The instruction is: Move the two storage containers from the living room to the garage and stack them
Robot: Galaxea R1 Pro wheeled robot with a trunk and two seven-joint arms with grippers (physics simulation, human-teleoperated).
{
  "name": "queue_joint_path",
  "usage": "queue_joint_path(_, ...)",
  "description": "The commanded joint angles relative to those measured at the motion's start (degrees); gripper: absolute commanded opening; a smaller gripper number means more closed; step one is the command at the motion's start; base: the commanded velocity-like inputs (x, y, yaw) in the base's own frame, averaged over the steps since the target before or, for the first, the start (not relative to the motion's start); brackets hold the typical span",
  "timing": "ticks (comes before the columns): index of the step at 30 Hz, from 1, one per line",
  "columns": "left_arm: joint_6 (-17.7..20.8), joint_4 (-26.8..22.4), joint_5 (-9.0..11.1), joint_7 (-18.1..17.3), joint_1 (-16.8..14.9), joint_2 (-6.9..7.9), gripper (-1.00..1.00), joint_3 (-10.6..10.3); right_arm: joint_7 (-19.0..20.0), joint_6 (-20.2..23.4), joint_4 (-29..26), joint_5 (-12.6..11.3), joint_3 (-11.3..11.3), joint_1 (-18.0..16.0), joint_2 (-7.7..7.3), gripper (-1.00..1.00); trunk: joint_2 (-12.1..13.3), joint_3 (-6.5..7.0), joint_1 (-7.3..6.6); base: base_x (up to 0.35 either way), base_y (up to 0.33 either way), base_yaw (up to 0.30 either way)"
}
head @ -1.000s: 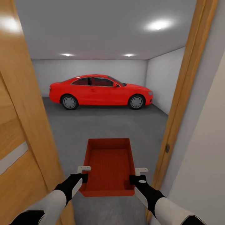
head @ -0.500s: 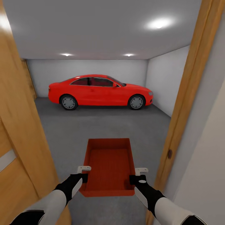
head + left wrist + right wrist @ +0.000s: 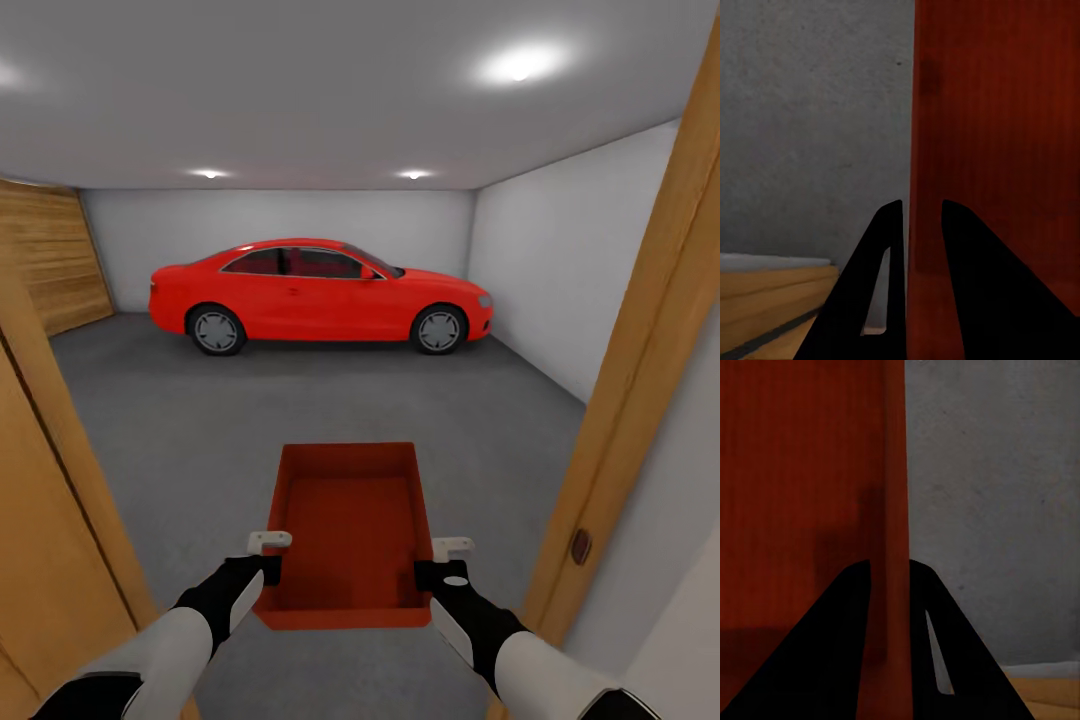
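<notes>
One orange-red storage container [image 3: 350,530] hangs in front of me over the dark grey garage floor [image 3: 250,420], open side up and empty. My left gripper [image 3: 268,572] is shut on its left wall, which passes between the black fingers [image 3: 889,277] in the left wrist view, container [image 3: 997,112]. My right gripper [image 3: 428,576] is shut on the right wall, seen between its fingers [image 3: 847,637] in the right wrist view, container [image 3: 802,472]. The second container is out of view.
I am in a wooden doorway: the door [image 3: 50,560] stands at the left, the frame [image 3: 640,400] with a latch at the right. A red car [image 3: 315,292] is parked along the far pale wall. A plank door [image 3: 50,255] is at the far left.
The camera has advanced through the doorway: door and frame have slid outward, and more garage floor and the plank door show. The grip on the container is unchanged.
</notes>
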Motion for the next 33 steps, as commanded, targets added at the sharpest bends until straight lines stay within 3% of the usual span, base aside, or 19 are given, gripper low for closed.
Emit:
queue_joint_path(1,0.4,-0.1,-0.4,0.3,0.0,0.78,-1.0,0.2,-0.1,0.3,-2.1,0.0,-0.6,-0.1,-0.06,-1.0,-0.1,-0.13,0.06,0.323,0.0,0.0)
queue_joint_path(33,0.4,0.0,-0.3,0.3,0.0,0.7,-1.0,0.1,-0.1,0.3,-2.1,0.0,-0.6,-0.1,-0.09,-1.0,-0.1,-0.13,0.06,0.323,0.0,0.0)
